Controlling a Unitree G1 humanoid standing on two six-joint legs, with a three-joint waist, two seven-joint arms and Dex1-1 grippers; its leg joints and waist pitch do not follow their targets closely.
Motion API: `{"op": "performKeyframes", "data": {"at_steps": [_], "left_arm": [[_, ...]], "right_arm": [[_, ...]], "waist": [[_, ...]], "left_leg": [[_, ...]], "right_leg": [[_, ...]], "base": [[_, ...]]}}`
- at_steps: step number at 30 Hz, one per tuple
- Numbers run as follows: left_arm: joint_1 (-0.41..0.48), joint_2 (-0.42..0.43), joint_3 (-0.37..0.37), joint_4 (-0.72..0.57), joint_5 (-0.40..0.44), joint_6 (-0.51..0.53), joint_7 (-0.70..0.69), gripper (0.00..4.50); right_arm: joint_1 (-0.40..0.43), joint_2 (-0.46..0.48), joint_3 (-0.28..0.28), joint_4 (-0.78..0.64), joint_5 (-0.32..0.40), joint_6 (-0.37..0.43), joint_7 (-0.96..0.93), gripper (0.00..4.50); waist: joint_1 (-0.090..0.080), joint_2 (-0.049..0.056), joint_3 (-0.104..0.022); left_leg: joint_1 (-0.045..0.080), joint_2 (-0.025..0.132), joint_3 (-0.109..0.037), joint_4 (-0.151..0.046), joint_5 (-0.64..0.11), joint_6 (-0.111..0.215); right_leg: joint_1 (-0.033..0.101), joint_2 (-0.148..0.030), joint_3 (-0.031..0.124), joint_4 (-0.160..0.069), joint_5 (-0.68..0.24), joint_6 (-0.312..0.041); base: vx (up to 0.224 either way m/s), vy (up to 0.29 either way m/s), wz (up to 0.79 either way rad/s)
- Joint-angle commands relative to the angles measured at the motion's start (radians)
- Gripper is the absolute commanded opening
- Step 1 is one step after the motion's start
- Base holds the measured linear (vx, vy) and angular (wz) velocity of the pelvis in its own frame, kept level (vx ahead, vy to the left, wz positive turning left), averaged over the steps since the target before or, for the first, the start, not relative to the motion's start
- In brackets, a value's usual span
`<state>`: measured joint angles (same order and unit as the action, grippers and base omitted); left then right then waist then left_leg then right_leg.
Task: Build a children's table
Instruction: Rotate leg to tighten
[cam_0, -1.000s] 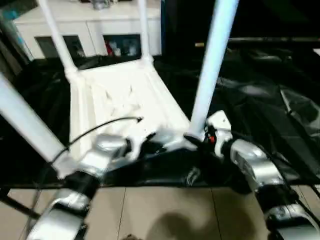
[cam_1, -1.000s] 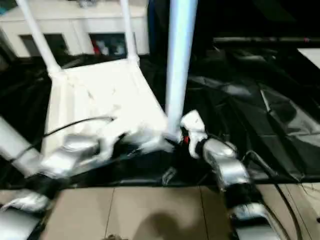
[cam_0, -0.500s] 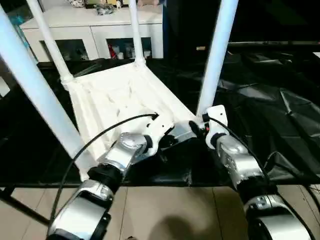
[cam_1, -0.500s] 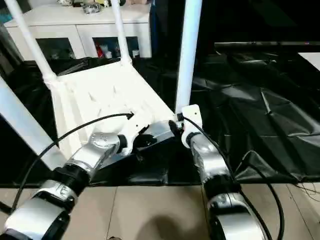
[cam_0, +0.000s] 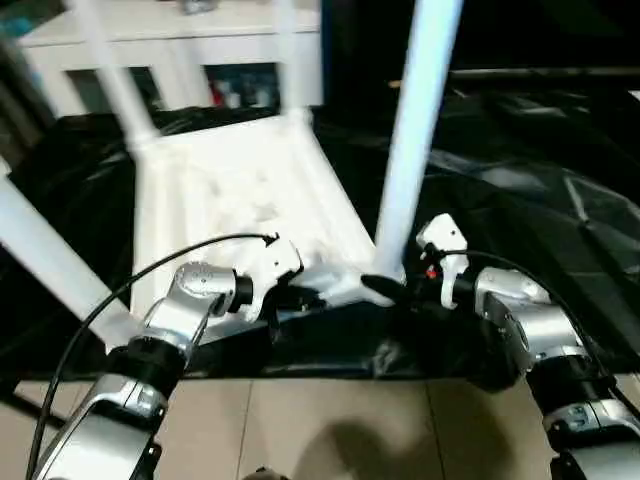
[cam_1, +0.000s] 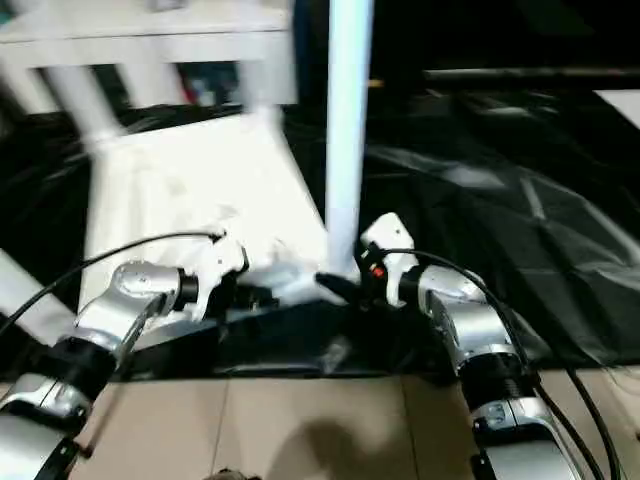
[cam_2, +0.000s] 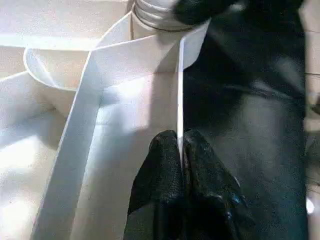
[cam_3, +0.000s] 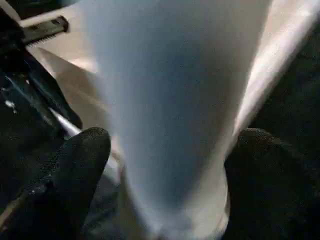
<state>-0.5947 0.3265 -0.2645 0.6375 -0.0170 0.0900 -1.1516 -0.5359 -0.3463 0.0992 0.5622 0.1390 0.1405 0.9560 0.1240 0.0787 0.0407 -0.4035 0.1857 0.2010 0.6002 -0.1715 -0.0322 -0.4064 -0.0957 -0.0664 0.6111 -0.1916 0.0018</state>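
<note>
Left gripper pinches the thin rim of the inverted tabletop. Just beside it, the right gripper stands wide, fingers flanking the nearest leg at its corner socket. Step in hand is probably seating this leg; next, close and press down. Beyond, two further legs stand upright; black sheeting leaves room rightward.

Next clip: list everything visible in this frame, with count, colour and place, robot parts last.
Tabletop: one, white, upside down on the black sheet.
Legs: four, white, standing up from the tabletop's corner sockets.
Black sheet: one, black, under and right of the tabletop.
Cabinet: one, white with glass doors, behind.
Floor: beige tiles, nearest.
Left gripper: jaws pinching the tabletop's near rim.
Right gripper: jaws either side of the near right leg.
</note>
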Motion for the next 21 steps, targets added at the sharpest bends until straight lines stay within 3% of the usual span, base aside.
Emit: {"op": "performKeyframes", "data": {"at_steps": [1, 5, 14, 21], "left_arm": [[0.016, 0.001, -0.015, -0.041, -0.037, 0.012, -0.047, 0.00], [0.024, 0.010, -0.013, -0.048, -0.036, 0.010, -0.055, 0.00], [0.032, 0.021, -0.003, -0.060, -0.031, 0.021, -0.054, 0.00], [0.023, 0.005, 0.003, -0.030, -0.009, 0.029, 0.010, 0.00]], "right_arm": [[-0.011, -0.036, 0.022, -0.029, 0.007, 0.000, 0.064, 4.46], [-0.003, -0.045, 0.036, -0.043, -0.005, 0.003, 0.104, 4.12], [-0.002, -0.056, 0.054, -0.038, 0.005, -0.008, 0.151, 3.21], [0.024, -0.003, 0.025, -0.013, 0.037, 0.004, 0.117, 2.70]], "waist": [[-0.004, -0.015, -0.067], [-0.008, -0.019, -0.064], [-0.009, -0.022, -0.068], [-0.009, -0.024, -0.068]], "left_leg": [[0.038, 0.054, -0.021, -0.068, -0.206, 0.071], [0.032, 0.049, -0.023, -0.072, -0.231, 0.046], [0.027, 0.047, -0.021, -0.064, -0.164, 0.079], [0.029, 0.049, -0.021, -0.065, -0.174, 0.075]], "right_leg": [[0.040, -0.054, 0.037, -0.062, -0.138, -0.261], [0.045, -0.059, 0.040, -0.067, -0.178, -0.235], [0.045, -0.057, 0.037, -0.061, -0.125, -0.245], [0.043, -0.058, 0.038, -0.063, -0.146, -0.243]], "base": [[0.000, 0.000, 0.00], [0.000, 0.000, 0.00], [0.000, 0.000, 0.00], [0.000, 0.000, 0.00]]}}
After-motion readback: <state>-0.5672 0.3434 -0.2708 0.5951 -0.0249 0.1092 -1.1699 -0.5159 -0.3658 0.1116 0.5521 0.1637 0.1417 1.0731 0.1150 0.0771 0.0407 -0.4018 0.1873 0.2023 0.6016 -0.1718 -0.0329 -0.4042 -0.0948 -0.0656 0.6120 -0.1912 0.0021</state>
